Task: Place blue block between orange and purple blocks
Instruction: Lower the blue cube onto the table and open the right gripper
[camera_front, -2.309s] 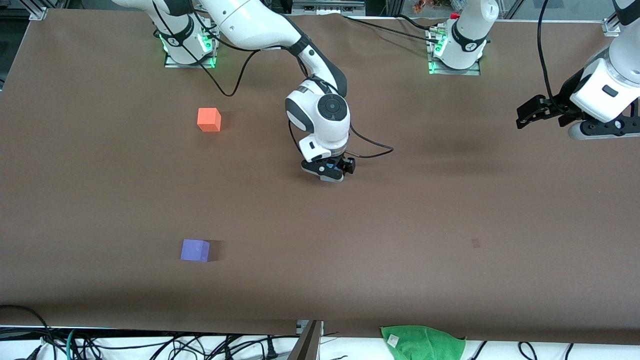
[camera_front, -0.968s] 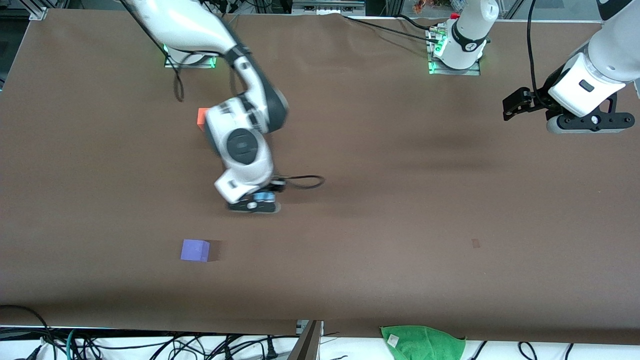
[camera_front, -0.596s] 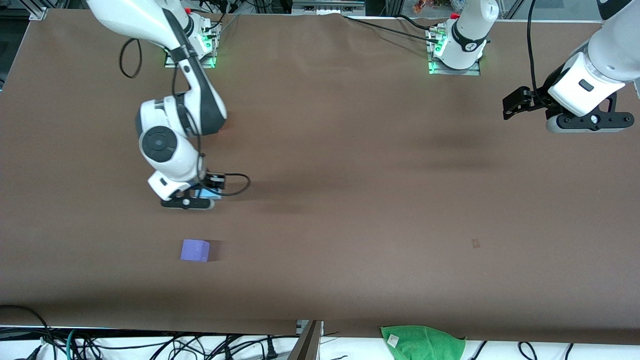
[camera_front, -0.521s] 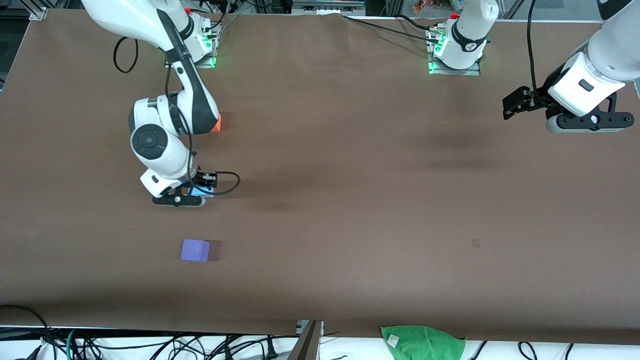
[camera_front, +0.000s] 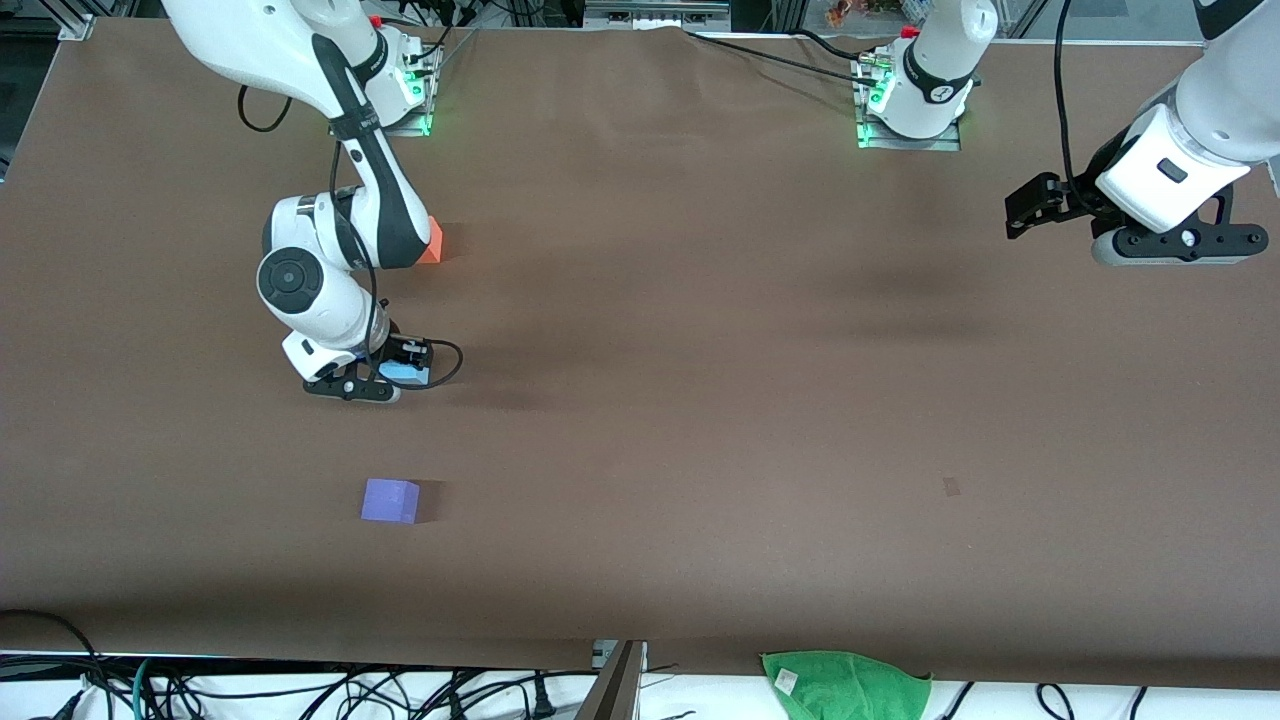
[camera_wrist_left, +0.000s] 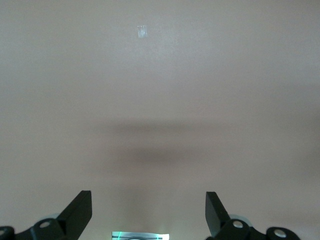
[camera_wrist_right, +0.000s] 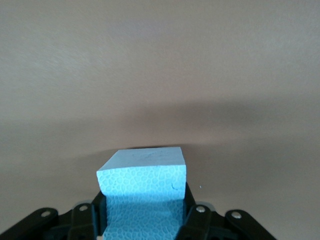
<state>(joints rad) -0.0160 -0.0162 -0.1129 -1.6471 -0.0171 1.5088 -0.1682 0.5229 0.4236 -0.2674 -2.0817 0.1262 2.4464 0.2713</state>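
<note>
My right gripper (camera_front: 400, 375) is shut on the light blue block (camera_front: 405, 372), low over the table between the other two cubes. In the right wrist view the blue block (camera_wrist_right: 142, 187) fills the space between the fingers. The orange block (camera_front: 431, 243) sits toward the robots, mostly hidden by the right arm. The purple block (camera_front: 390, 500) lies nearer the front camera. My left gripper (camera_front: 1030, 205) hangs open in the air at the left arm's end of the table, and its wrist view shows only bare table past the left gripper (camera_wrist_left: 148, 212).
A green cloth (camera_front: 845, 685) lies off the table's front edge. Cables (camera_front: 300, 690) run along that edge. The two arm bases (camera_front: 910, 100) stand along the edge by the robots. The brown table surface (camera_front: 700, 400) is bare elsewhere.
The right arm swung from mid-table toward its own end, carrying the blue block, and is still moving, low between the orange and purple cubes. The left arm shifted slightly sideways, then held still.
</note>
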